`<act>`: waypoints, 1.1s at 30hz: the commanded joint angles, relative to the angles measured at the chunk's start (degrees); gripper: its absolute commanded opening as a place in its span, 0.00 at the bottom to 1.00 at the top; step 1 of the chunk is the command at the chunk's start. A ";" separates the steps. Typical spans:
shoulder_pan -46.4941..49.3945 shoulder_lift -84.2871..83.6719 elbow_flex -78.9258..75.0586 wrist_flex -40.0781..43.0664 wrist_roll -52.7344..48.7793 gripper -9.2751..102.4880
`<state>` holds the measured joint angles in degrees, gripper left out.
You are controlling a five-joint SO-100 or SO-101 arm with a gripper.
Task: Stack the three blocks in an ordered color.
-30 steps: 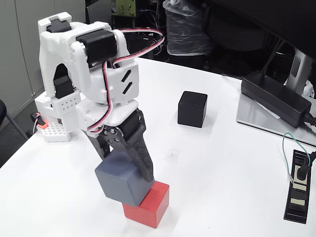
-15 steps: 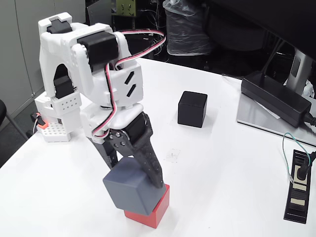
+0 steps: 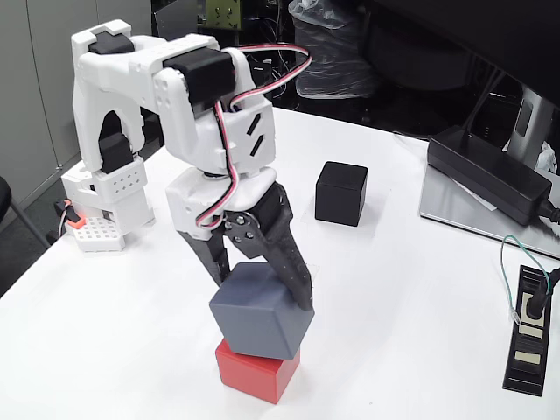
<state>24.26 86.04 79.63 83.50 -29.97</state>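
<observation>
In the fixed view the grey block [image 3: 260, 312] rests slightly skewed on top of the red block [image 3: 256, 371] near the table's front edge. My gripper [image 3: 262, 297] comes down from above and is shut on the grey block, one black finger along its right side and the other behind its left. The black block [image 3: 340, 193] stands alone on the table farther back, to the right of the arm.
A small white perforated brick with an orange tab [image 3: 94, 231] sits by the arm's base at the left. A black power adapter [image 3: 490, 174] on a grey plate and a black cabled module [image 3: 529, 329] lie at the right.
My gripper has shifted the grey block a little to the right over the red block; earlier it hung off the red block's left side.
</observation>
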 commanded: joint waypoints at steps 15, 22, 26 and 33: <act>0.44 0.70 0.26 5.45 -0.44 0.08; 0.44 0.53 0.53 5.45 -0.35 0.09; 0.44 0.44 0.62 5.36 -0.35 0.09; 0.44 0.35 0.35 5.36 -0.35 0.26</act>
<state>24.35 86.22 80.07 88.59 -29.97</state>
